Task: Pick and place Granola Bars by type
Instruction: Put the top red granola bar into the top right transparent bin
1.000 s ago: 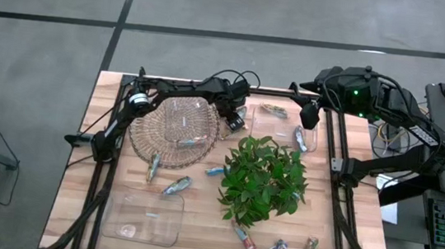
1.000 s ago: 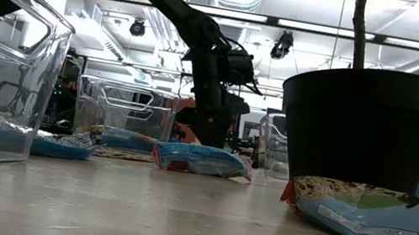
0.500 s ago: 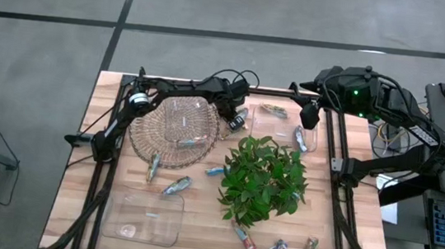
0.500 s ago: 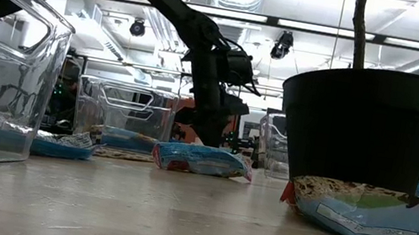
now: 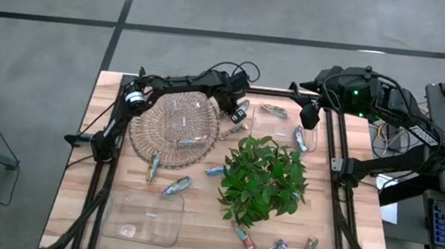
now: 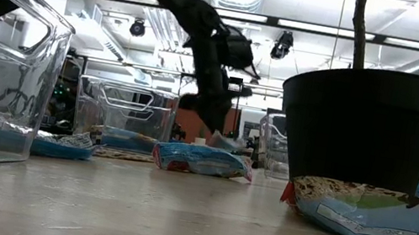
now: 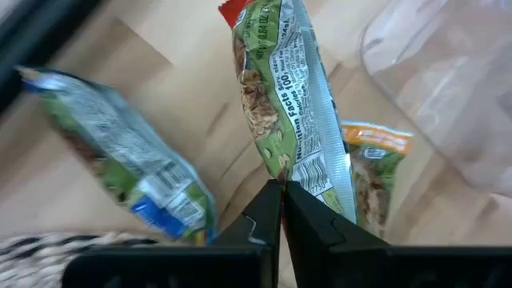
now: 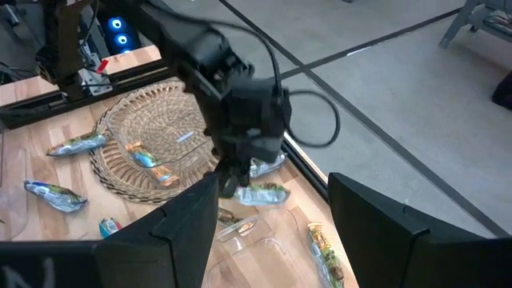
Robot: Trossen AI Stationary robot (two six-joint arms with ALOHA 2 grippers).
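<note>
With one granola bar (image 5: 190,142) lying in the wicker basket (image 5: 149,129) and many bars scattered, another bar (image 7: 292,88) is pinched in the closed left gripper (image 7: 282,196), while the right gripper (image 8: 272,212) is held open

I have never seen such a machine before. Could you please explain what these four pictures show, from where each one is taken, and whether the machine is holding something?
It is a robot with two dark arms at a wooden table. One picture looks straight down, one looks level across the tabletop, and two come from cameras on the wrists. On the table are a leafy plant, a wicker basket, clear plastic boxes and scattered granola bars. The left hand, beside the basket, is shut on a green granola bar and holds it above the table. The right hand is open and waits at the table's far right edge, holding nothing.
</note>
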